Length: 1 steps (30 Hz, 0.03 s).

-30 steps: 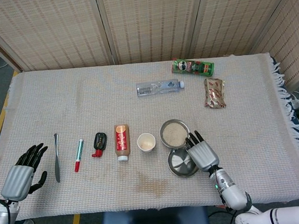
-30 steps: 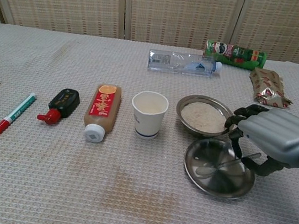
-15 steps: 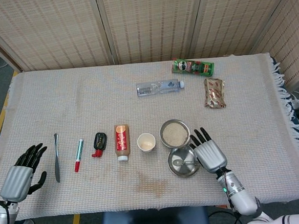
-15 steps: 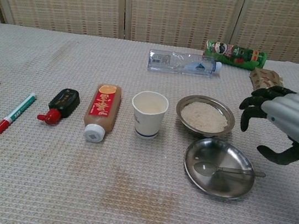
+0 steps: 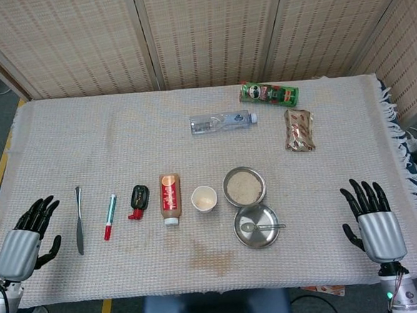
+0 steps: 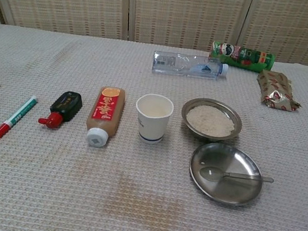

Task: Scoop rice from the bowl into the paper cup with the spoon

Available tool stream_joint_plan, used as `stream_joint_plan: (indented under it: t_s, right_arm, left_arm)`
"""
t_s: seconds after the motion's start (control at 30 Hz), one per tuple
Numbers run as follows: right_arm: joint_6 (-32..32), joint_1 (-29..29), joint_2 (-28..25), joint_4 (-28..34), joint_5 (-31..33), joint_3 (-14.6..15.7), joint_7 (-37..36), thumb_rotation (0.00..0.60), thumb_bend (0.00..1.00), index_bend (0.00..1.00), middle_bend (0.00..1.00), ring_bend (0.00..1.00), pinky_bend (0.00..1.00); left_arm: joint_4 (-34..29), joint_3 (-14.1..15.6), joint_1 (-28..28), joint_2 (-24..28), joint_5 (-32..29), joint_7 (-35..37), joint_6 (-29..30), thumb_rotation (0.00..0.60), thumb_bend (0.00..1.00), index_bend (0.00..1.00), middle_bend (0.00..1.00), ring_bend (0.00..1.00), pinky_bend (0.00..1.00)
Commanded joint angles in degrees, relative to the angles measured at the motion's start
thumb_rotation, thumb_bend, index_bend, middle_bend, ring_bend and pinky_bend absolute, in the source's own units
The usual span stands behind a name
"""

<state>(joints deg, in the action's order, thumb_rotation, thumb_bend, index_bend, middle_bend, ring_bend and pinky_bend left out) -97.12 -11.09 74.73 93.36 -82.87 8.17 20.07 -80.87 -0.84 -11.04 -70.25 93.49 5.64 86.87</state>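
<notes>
The right hand [image 5: 374,220] had withdrawn from the spoon [image 6: 231,175] (left lying in the steel plate [image 6: 234,196]) to the table's near right edge, fingers spread; the left hand [image 5: 24,237] lay likewise spread, holding nothing.

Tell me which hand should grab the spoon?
The right hand, probably. The spoon lies in the empty metal plate on that side, handle pointing right; the left hand is far across the table.
</notes>
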Motion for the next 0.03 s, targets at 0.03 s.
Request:
stream_joint_plan:
  t_s: [0.03]
  right_arm:
    - [2.1,0.8,-2.6,0.5,1.2,-0.9,-2.8,0.6,0.21,0.09,0.0,0.0,0.0]
  left_arm:
    - [-0.5,0.3,-0.1,-0.4,0.3,-2.1,-0.3,0.6,0.48,0.0,0.0,0.0,0.19]
